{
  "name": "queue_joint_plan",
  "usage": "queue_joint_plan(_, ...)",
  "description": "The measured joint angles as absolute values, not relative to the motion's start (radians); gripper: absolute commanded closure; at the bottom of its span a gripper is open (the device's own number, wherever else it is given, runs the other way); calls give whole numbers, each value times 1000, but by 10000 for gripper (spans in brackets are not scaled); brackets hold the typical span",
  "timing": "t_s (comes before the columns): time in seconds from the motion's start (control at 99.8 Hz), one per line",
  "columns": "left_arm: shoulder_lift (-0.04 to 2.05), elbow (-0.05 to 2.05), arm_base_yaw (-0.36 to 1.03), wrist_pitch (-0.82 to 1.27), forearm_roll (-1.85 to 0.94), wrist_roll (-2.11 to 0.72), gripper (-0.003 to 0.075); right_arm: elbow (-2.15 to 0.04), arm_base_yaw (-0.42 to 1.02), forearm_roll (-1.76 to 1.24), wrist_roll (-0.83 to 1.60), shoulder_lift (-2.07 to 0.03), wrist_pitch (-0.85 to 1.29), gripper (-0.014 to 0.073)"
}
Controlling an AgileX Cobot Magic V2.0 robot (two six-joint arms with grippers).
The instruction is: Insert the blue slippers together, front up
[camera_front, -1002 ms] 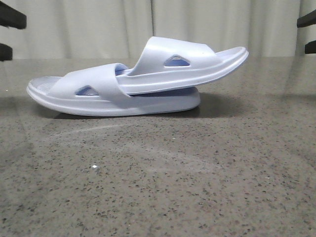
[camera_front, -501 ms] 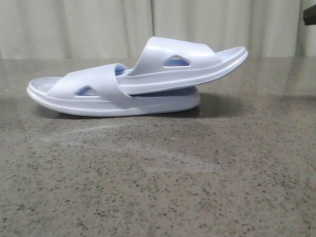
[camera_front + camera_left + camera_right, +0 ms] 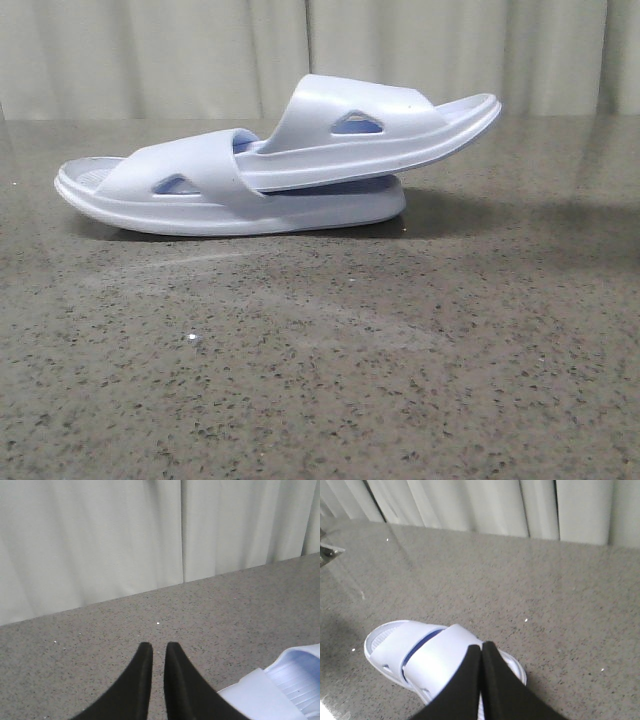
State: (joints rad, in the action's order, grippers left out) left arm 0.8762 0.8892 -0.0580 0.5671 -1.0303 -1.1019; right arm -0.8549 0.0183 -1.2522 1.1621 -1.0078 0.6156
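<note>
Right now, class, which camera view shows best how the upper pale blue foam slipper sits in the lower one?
The front view: both are seen whole from the side, the upper pale blue foam slipper slid under the lower slipper's strap, tilted. The right wrist view shows them from above, partly hidden by the claw; the left wrist view shows one corner.

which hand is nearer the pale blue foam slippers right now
The right one. The right hand hovers to the right of the nested pale blue foam slippers, fingers closed and empty. The left hand is beside their end, fingers nearly closed.

The right hand [image 3: 481, 650], fingers pressed together, hangs to the right of the nested blue slippers [image 3: 427, 657].
</note>
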Motion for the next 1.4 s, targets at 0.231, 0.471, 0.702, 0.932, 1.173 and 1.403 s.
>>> queue_joint_plan(0.231, 739, 753, 116, 383, -957, -1102, 705, -696, 45, -1245, 1164, -892, 471, 672)
queue_joint_plan(0.471, 627, 543, 201, 302, -1203, -1244, 705, -436, 45, -1242, 1167, -665, 359, 673)
queue_joint_plan(0.702, 544, 386, 231, 237, -1562, -1540, 705, -269, 45, -1271, 1168, -473, 353, 673)
queue_joint_plan(0.932, 531, 350, 231, 231, -1672, -1617, 705, -231, 45, -1315, 1168, -440, 347, 673)
queue_joint_plan(1.173, 531, 350, 231, 225, -1682, -1624, 705, -231, 45, -1321, 1170, -441, 344, 673)
queue_joint_plan(1.403, 531, 350, 231, 225, -1684, -1626, 705, -231, 45, -1321, 1169, -441, 344, 673)
